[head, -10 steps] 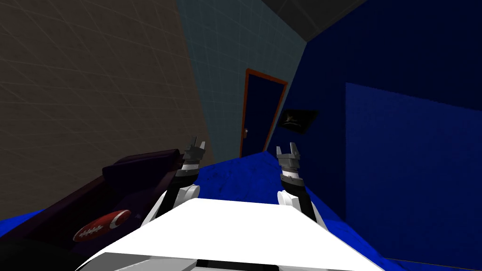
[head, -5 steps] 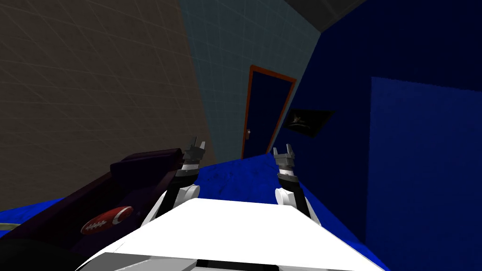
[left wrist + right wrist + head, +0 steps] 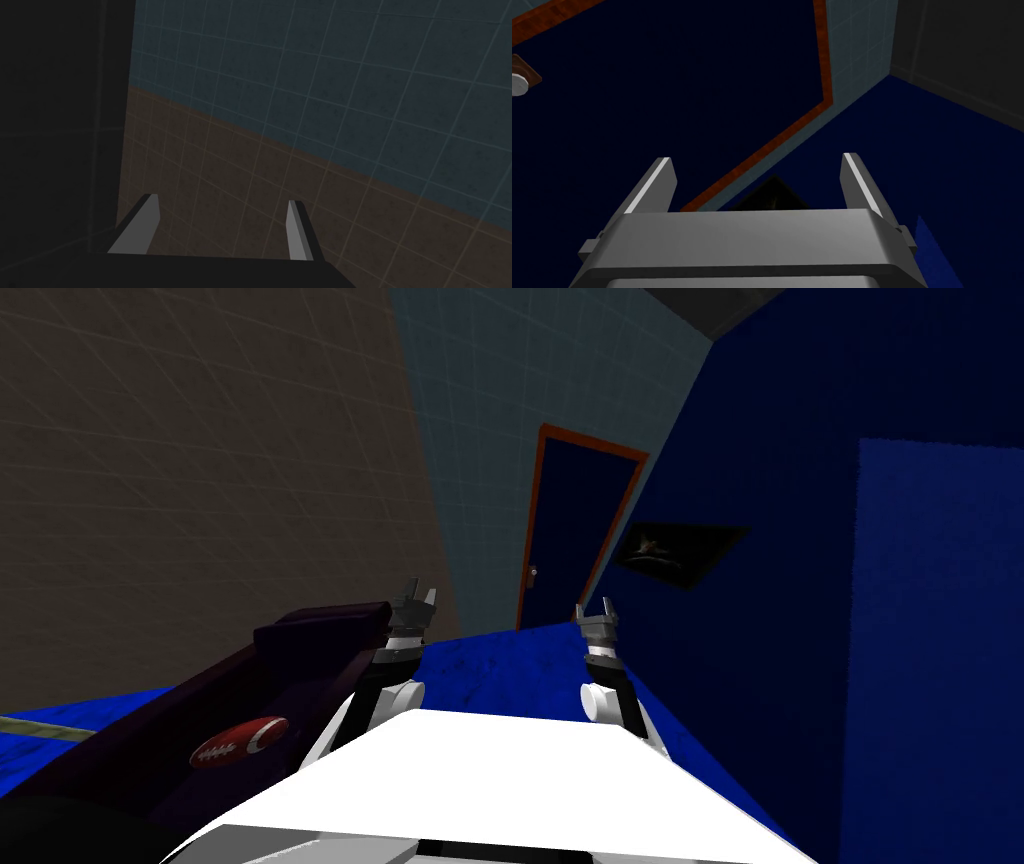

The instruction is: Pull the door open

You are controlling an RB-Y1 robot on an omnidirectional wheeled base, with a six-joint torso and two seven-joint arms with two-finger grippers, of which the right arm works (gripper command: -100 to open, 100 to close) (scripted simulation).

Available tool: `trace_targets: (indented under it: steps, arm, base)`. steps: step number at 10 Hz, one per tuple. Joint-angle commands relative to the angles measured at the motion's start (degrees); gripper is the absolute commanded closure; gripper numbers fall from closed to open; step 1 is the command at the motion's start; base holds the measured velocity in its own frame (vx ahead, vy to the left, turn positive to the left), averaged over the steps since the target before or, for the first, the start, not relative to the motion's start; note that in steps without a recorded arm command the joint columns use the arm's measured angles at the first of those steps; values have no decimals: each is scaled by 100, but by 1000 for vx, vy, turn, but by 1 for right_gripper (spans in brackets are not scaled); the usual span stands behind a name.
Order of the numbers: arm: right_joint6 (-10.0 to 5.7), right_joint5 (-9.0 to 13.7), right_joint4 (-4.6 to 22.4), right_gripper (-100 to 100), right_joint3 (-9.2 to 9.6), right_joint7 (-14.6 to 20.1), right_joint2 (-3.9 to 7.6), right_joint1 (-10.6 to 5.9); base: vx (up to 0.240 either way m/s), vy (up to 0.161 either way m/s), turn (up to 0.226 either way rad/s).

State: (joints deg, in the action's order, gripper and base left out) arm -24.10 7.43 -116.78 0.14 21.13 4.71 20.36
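While the door (image 3: 575,533) stands shut in the upper middle of the head frame, well apart from me, the step is approach | its knob (image 3: 534,573) sits at its left edge | right pincer (image 3: 594,610) open, raised toward it, probably ready to grasp | left pincer (image 3: 418,593) open, idle beside the dark couch (image 3: 300,658)

Left end effector (image 3: 418,596) and right end effector (image 3: 594,610) raised, fingers apart.

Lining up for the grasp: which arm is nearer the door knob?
Right. The right arm faces the door, with the knob ahead and off to its left, well short of contact. The left arm sits farther off on the knob's other side, facing the wall.
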Motion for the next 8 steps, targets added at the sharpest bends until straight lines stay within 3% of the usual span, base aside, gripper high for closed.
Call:
trace_targets:
  steps: [1,8]
  arm:
    - [6,102,222,-100,-26,174,27,-110]
    - [78,527,1076,-100,-101,871,81,-567]
  base:
    - [109,-51,118]
    - [84,-60,122]
